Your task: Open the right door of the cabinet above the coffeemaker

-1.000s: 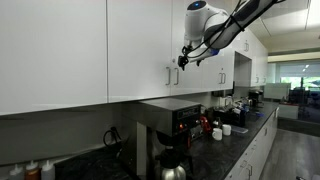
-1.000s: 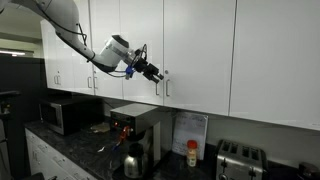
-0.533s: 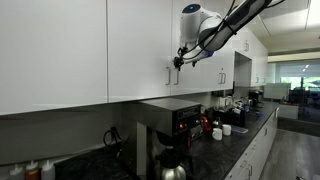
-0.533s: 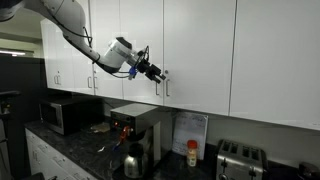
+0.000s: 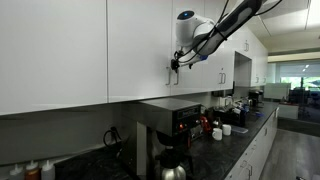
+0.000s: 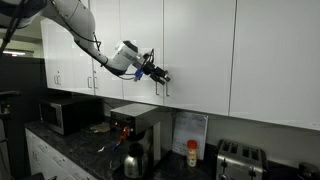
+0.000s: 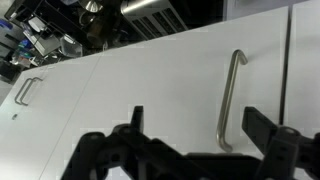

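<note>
White upper cabinet doors hang above the black coffeemaker (image 5: 170, 125), which also shows in an exterior view (image 6: 135, 132). Two slim metal handles (image 6: 162, 88) sit side by side at the seam between two doors. In the wrist view one vertical handle (image 7: 232, 100) stands between my two black fingers, close to the door seam. My gripper (image 7: 200, 128) is open, with the handle's upper end between the jaws and not touching them. In both exterior views my gripper (image 5: 175, 68) (image 6: 160, 75) is right at the handles. The cabinet doors are shut.
A microwave (image 6: 62, 113) and a toaster (image 6: 238, 158) stand on the dark counter (image 6: 60, 150). Mugs and bottles (image 5: 222, 125) crowd the counter further along. Another door handle (image 7: 27, 90) shows in the wrist view.
My gripper has moved closer to the cabinet face and sideways, up to the handles. The doors have not moved.
</note>
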`<state>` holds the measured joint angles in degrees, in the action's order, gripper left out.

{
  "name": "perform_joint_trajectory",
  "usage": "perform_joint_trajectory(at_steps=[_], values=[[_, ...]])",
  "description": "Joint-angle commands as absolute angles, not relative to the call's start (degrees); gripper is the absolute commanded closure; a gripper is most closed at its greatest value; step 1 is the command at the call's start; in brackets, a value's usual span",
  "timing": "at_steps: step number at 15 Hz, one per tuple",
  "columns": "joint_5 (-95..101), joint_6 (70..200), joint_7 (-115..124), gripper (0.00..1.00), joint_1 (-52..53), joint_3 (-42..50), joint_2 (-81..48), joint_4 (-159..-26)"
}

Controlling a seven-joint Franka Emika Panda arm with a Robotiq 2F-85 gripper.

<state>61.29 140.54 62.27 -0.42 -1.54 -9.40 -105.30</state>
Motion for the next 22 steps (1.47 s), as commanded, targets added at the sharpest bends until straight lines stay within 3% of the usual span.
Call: perform_joint_trajectory(at_steps=[1, 12, 22], values=[[63.45, 140.74, 63.23, 0.00, 1.01, 0.03, -12.09, -102.00], [70.08, 138.24, 69.12, 0.00, 2.16, 1.10, -12.10, -100.75], [56.39, 136.39, 57.42, 0.00, 1.59, 0.90, -13.08, -101.46]])
